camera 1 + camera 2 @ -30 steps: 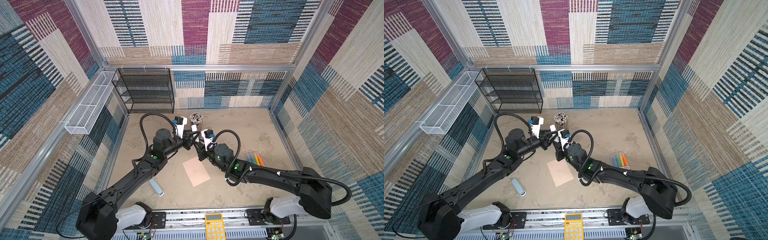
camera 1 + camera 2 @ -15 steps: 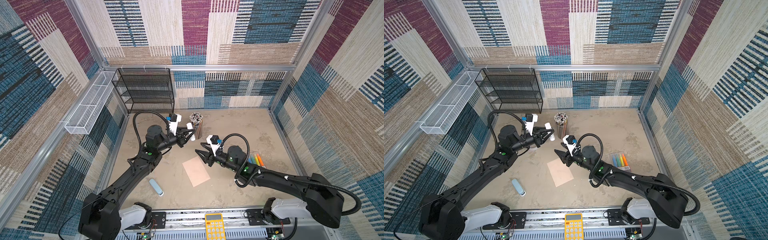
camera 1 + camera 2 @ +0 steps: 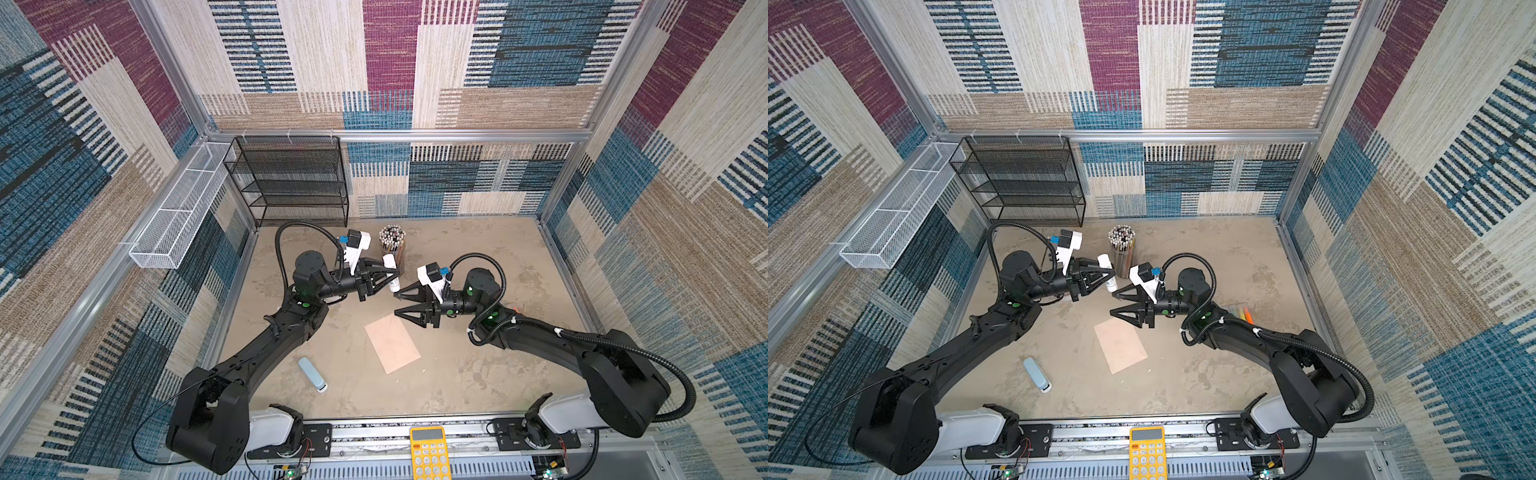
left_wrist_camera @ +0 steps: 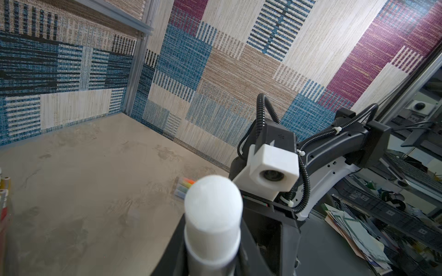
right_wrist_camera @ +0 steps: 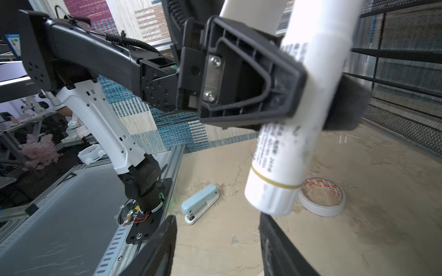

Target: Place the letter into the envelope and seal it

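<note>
The envelope lies flat on the table, a plain peach rectangle with no flap showing. The letter is hidden. My left gripper hangs above the table behind the envelope, shut on a white glue stick that stands upright between its fingers. My right gripper faces it from the right. Its jaws stand open with nothing between them, just short of the stick's lower end and above the envelope's far corner.
A cup of pencils stands right behind the left gripper. A pale blue stapler lies front left, a tape roll beyond the stick, highlighters under the right arm. A black mesh shelf and white wire basket stand back left.
The two grippers were together at the glue stick. The right one has opened and drawn back to the right. The left keeps the stick and has shifted slightly left.
</note>
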Robot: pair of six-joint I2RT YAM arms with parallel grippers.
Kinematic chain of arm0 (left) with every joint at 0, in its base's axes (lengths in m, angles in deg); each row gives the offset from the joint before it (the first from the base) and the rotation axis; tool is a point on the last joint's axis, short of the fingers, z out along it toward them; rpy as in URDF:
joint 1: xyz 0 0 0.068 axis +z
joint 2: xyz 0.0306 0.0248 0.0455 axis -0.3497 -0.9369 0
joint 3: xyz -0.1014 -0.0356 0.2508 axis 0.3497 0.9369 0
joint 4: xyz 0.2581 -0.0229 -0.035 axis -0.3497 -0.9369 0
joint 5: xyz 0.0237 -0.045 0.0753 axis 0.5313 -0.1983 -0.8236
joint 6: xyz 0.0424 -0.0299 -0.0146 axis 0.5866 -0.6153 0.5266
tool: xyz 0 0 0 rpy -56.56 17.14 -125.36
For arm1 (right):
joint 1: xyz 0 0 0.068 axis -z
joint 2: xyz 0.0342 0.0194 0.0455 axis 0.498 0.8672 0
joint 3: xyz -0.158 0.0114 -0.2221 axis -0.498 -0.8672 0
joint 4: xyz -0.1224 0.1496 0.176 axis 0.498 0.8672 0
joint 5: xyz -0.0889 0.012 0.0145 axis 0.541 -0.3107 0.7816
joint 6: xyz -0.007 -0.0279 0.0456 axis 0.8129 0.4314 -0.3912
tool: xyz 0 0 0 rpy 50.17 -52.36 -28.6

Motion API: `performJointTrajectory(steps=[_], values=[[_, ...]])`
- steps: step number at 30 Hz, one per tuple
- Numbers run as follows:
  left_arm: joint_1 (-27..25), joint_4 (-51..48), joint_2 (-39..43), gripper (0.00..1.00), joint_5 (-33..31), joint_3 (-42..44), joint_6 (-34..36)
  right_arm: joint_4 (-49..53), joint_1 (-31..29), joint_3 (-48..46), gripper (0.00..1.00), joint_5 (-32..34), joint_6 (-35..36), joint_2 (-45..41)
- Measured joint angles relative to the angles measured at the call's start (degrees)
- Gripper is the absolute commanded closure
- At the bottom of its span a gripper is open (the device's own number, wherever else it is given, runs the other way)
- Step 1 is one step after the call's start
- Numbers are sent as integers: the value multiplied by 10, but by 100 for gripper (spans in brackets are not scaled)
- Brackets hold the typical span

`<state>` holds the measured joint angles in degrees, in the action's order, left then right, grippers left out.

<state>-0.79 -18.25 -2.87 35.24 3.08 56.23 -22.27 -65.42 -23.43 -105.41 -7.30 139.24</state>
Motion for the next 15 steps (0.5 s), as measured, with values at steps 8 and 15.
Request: performJointTrajectory(steps=[8, 15], values=[[-4, 33, -4, 100, 16, 2, -10, -30, 11, 16, 42, -10, -23, 17], [-10, 35, -7, 100, 20, 3, -11, -37, 13, 28, 46, -18, -45, 30]])
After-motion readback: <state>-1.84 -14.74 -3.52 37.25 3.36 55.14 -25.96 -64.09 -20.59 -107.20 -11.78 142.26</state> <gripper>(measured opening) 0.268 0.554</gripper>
